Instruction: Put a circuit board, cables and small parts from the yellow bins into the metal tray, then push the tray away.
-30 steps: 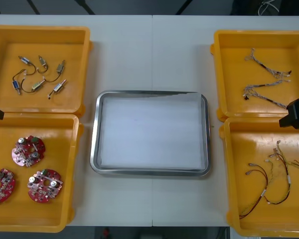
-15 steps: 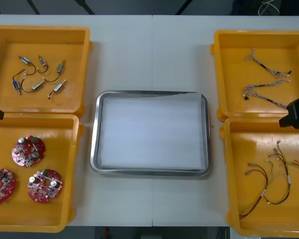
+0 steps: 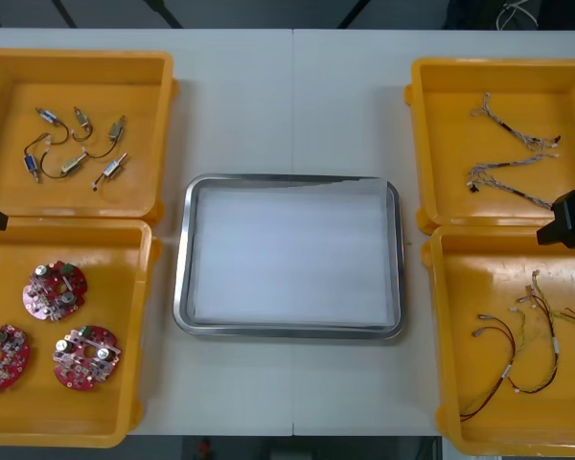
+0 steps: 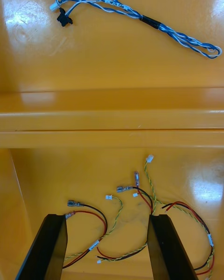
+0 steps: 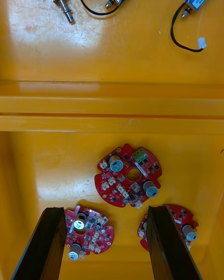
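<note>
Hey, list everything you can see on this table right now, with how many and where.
table: one, light, under everything
yellow bins: four, yellow, two at each side of the table
metal tray: one, shiny rim, white inside, between the bins
circuit boards: three, red, near left bin
small metal parts: about six, silvery, far left bin
twisted cables: two bundles, blue and white, far right bin
thin cables: several tangled, red, black and yellow, near right bin
left tool: one, black, open, above the circuit boards
right tool: one, black, open, above the thin cables
</note>
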`<action>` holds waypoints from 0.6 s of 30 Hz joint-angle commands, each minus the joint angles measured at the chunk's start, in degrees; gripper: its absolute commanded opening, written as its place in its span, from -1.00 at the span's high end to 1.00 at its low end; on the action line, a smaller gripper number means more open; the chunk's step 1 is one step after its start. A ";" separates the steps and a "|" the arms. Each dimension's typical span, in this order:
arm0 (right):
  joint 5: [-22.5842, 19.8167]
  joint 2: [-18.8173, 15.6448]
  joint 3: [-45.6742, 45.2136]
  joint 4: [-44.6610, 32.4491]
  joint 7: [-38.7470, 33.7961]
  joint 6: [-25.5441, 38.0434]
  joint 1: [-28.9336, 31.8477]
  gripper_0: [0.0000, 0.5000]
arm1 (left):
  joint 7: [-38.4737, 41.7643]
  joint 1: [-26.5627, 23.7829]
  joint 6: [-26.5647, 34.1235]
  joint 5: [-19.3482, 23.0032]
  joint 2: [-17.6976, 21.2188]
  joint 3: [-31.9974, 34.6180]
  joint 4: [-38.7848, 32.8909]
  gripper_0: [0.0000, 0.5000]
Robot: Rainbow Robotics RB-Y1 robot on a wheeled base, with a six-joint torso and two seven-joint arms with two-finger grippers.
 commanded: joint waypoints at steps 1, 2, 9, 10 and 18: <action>0.36 0.27 -1.47 -0.46 -1.31 0.40 -0.96 -1.00 | 2.77 -2.26 -0.52 -0.59 0.31 0.67 -1.15 -1.00; 0.36 0.27 -1.47 -0.46 -1.31 0.40 -0.96 -1.00 | 2.77 -2.26 -0.52 -0.59 0.31 0.67 -1.15 -1.00; 0.36 0.27 -1.47 -0.46 -1.31 0.40 -0.96 -1.00 | 2.77 -2.26 -0.52 -0.59 0.31 0.67 -1.15 -1.00; 0.36 0.27 -1.47 -0.46 -1.31 0.40 -0.96 -1.00 | 2.77 -2.26 -0.52 -0.59 0.31 0.67 -1.15 -1.00; 0.36 0.27 -1.47 -0.46 -1.31 0.40 -0.96 -1.00 | 2.77 -2.26 -0.52 -0.59 0.31 0.67 -1.15 -1.00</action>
